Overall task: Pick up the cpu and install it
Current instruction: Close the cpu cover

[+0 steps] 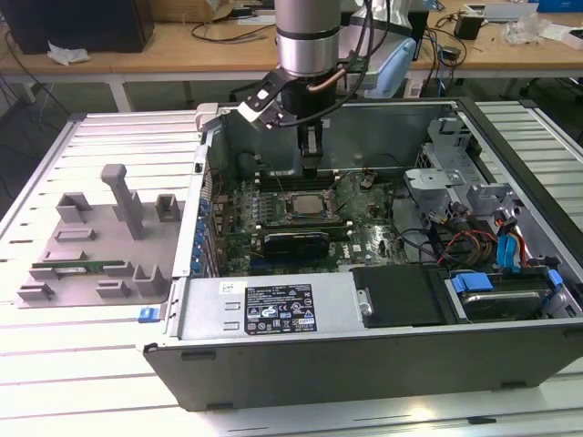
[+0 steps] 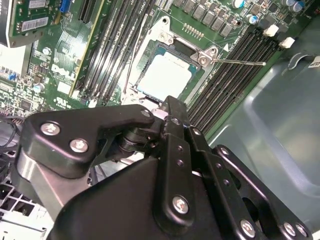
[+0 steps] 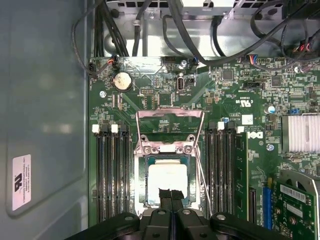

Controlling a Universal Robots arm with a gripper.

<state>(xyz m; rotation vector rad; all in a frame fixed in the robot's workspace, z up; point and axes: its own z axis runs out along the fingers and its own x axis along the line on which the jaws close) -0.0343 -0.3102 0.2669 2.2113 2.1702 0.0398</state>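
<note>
The cpu [image 3: 167,179] is a pale silver square lying flat inside the open socket on the green motherboard, also seen as the cpu [image 2: 165,75] and the cpu [image 1: 310,205]. My gripper [image 3: 170,196] hangs just above the cpu's near edge, its two black fingers pressed together with nothing between them. In the exterior view the gripper [image 1: 312,167] points straight down inside the open computer case [image 1: 364,350], a short way above the socket. The second wrist view has the gripper [image 2: 169,104] tip right at the socket's edge.
The socket's metal load plate [image 3: 170,120] is flipped open and its thin lever [image 2: 240,62] sticks out sideways. Rows of memory slots [image 3: 112,175] flank the socket. Cables [image 1: 474,241] and drives fill the case's right side in the exterior view. A grey fixture [image 1: 100,246] holding a green memory stick [image 1: 77,269] lies to its left.
</note>
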